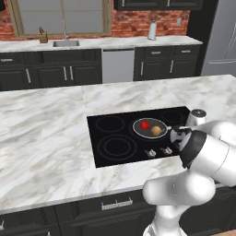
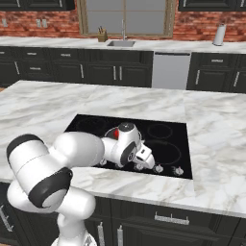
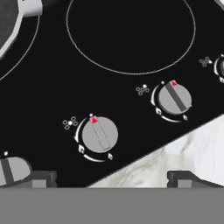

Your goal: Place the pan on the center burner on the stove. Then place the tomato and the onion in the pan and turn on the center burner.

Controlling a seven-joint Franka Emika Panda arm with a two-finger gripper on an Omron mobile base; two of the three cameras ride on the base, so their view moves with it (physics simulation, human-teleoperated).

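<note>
While the arm leans low over the front edge of the cooktop, this is how it all lies:

Stove: the stove point(image 1: 115, 138), flat black glass, sits set into the marble island counter point(image 1: 46, 129).
Pan: the pan point(image 1: 148, 128) rests on the center burner point(image 1: 140, 133), its short silver-grey handle pointing toward the arm's side.
Tomato: the tomato point(image 1: 145, 124), bright red, lies inside the pan on the far-left part of its floor.
Onion: the onion point(image 1: 157, 131), tan, lies inside the pan too, just beside the tomato on the handle side.
Gripper: the gripper point(image 3: 111, 177) hangs just above the knob row, fingers spread wide apart with nothing between them; both dark fingertips point(image 3: 41, 178) show at the bottom of the hand view.
Knobs: in the hand view one silver knob point(image 3: 99, 134) sits between the two fingertips, a little ahead of them, its red marker pointing up and slightly left; a second knob point(image 3: 174, 97) lies to its upper right, a third point(image 3: 13, 169) touches the left fingertip's edge of view.
Contact: I cannot tell whether any finger touches a knob.
Right base view: the wrist point(image 2: 127, 141) covers most of the pan.
</note>
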